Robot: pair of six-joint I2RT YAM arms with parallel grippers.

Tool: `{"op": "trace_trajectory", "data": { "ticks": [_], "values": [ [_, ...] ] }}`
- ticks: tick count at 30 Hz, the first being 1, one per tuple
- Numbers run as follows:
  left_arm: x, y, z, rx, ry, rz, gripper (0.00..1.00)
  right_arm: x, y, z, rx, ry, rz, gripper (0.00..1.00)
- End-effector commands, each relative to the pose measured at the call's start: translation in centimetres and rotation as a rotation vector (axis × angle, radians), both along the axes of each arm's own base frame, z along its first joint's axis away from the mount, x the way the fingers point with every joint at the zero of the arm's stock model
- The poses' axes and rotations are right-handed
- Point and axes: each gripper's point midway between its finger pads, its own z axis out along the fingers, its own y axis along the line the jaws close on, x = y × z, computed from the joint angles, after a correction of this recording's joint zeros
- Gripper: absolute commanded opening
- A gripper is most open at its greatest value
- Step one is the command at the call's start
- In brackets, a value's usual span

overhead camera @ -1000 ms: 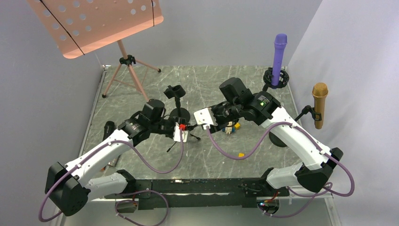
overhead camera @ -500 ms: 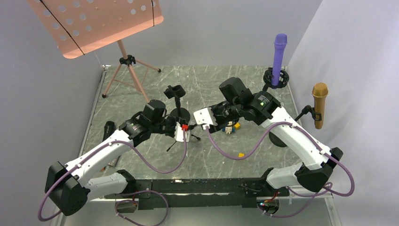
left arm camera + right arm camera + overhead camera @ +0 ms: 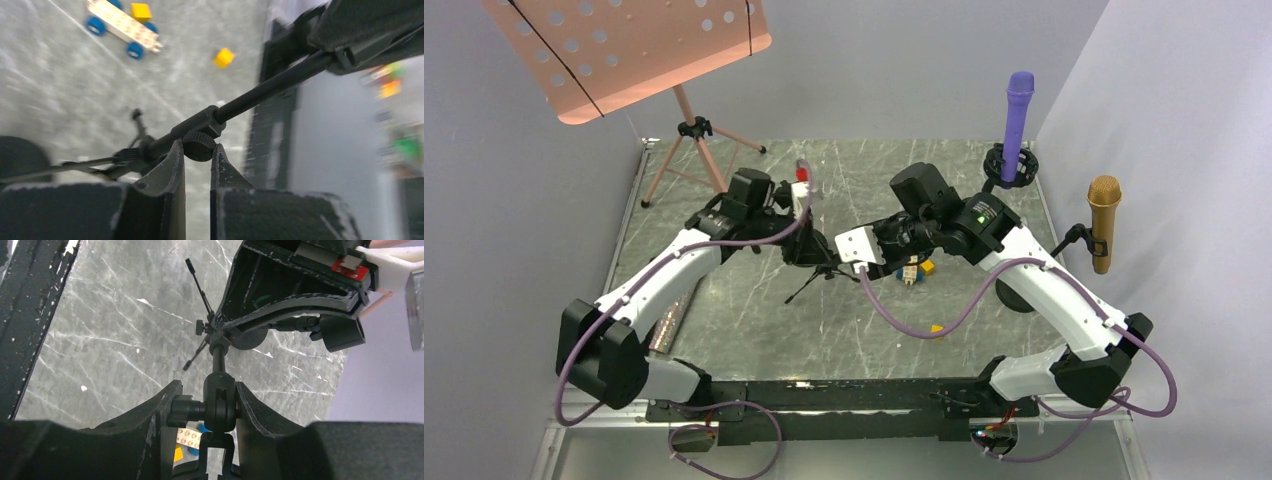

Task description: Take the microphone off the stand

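Since the earlier frame the left gripper (image 3: 197, 147) swung back and clenched on the knob (image 3: 199, 152) of the stand (image 3: 270, 87). The right gripper (image 3: 206, 395) clasped the swivel joint (image 3: 220, 402). Stand judged light and stiff; best held at the joints.

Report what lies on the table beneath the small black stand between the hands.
Visible: marble table, a blue-wheeled toy cart and a loose yellow block. The left hand and the stand itself hide whatever lies directly below them.

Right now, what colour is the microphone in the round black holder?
The microphone is purple; the top external view shows it best.
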Motion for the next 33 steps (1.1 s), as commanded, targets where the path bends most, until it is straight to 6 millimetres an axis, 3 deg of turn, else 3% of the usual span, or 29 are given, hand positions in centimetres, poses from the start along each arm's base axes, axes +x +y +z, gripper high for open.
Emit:
{"op": "trace_trajectory", "data": {
  "ticks": [1,6,9,12,15,17,25,31,33],
  "values": [
    [-2.4,0.2,4.2,-0.259,0.568,-0.013,0.0,-0.2,0.5,1.6,0.05,-0.042,0.028,0.06],
    [-4.0,0.8,3.6,-0.248,0.957,-0.123,0.0,-0.2,0.5,1.3,0.043,-0.044,0.032,0.06],
    [-4.1,0.8,3.3,-0.249,0.966,-0.137,0.0,0.0,0.6,1.1,0.04,-0.051,0.037,0.06],
    [-4.0,0.9,4.2,-0.249,0.913,-0.124,0.21,0.1,0.7,1.0,0.038,-0.053,0.038,0.06],
    [-2.7,1.6,4.2,-0.197,0.796,-0.034,0.43,0.2,0.7,0.9,0.033,-0.056,0.042,0.06],
    [-2.3,2.3,3.7,-0.122,0.65,-0.016,0.49,0.2,0.7,0.7,0.027,-0.058,0.048,0.06],
    [-2.5,4.2,2.8,0.017,0.343,-0.083,0.56,0.4,1.0,0.5,0.022,-0.063,0.061,0.06],
    [-2.3,4.7,2.8,0.055,-0.071,-0.136,0.6,0.4,1.5,0.5,0.03,-0.049,0.07,0.06],
    [-1.2,4.4,3.3,0.035,-0.301,-0.132,0.6,0.5,1.6,0.5,0.034,-0.047,0.073,0.06]
  ]
}}
